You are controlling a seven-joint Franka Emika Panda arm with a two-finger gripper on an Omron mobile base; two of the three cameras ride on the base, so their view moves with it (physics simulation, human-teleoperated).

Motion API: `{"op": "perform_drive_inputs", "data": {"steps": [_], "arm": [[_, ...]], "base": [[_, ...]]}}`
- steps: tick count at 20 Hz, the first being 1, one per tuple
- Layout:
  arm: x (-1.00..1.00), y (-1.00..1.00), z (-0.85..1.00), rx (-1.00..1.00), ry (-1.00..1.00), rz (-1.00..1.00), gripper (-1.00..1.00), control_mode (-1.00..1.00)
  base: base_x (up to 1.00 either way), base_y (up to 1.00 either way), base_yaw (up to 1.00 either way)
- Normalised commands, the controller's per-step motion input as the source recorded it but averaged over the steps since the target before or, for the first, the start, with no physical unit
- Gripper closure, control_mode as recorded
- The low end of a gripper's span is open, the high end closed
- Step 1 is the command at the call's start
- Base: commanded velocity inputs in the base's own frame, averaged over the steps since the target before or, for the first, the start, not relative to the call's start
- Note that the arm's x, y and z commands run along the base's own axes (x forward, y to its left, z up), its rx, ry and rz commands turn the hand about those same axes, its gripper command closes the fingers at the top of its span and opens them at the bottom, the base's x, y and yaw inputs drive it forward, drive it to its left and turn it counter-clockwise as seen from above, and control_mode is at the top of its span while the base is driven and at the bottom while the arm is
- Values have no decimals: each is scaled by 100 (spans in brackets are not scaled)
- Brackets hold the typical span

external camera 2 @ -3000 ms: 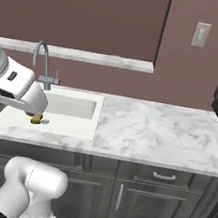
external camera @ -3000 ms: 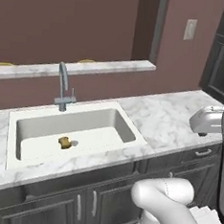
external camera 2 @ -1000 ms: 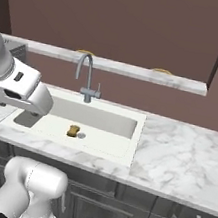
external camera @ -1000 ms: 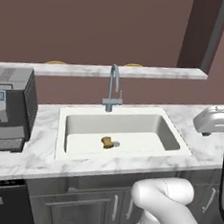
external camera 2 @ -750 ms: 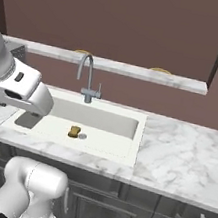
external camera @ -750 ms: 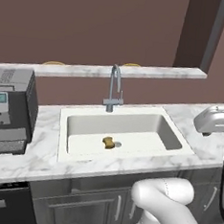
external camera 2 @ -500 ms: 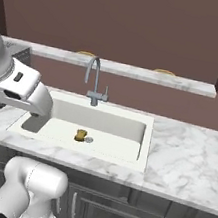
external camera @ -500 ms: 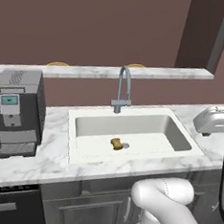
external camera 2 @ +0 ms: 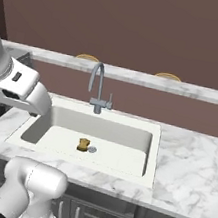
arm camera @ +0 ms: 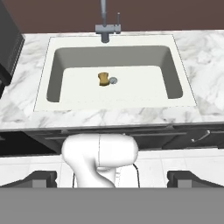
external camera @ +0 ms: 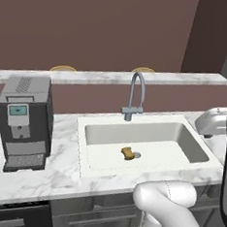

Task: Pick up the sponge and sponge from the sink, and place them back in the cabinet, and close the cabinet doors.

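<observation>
A dark grey coffee machine (external camera: 24, 122) stands on the white marble surface (external camera: 57, 171), well off to the left of the tool (arm camera: 112, 177) as the hand view looks along it. Moving right, the wide white sink (arm camera: 188, 98) is set into the surface, ahead of the tool and well apart from it. A grey gooseneck faucet (external camera: 134, 95) rises at the middle of the sink's far rim. On the sink floor lies one small golden-tan sponge (arm camera: 103, 78), a little left of the tool's centre line and touching nothing but the basin floor; a small round metal drain (arm camera: 113, 80) sits just beside it on its right. No second sponge is to be seen there in these views. The tool hangs high, back from the near edge of the surface, pointing forward and down toward the basin, its two dark finger tips (arm camera: 40, 178) standing far apart at the bottom corners of the hand view, with nothing between them. Behind the sink a narrow marble ledge (external camera 2: 137, 78) runs along a brown wall. Farther right the surface continues as bare marble, with dark grey drawer fronts (arm camera: 192, 138) beneath it.
</observation>
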Motion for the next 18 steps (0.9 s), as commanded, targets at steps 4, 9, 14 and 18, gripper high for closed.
{"op": "perform_drive_inputs", "data": {"steps": [4,9,14,18], "arm": [[0,0,0,0,0,0,-100,100],[0,0,0,0,0,0,-100,100],[0,0,0,0,0,0,-100,100],[24,9,-6,0,0,0,-100,-100]], "base": [[46,1,0],[39,0,0],[33,2,0],[6,1,0]]}}
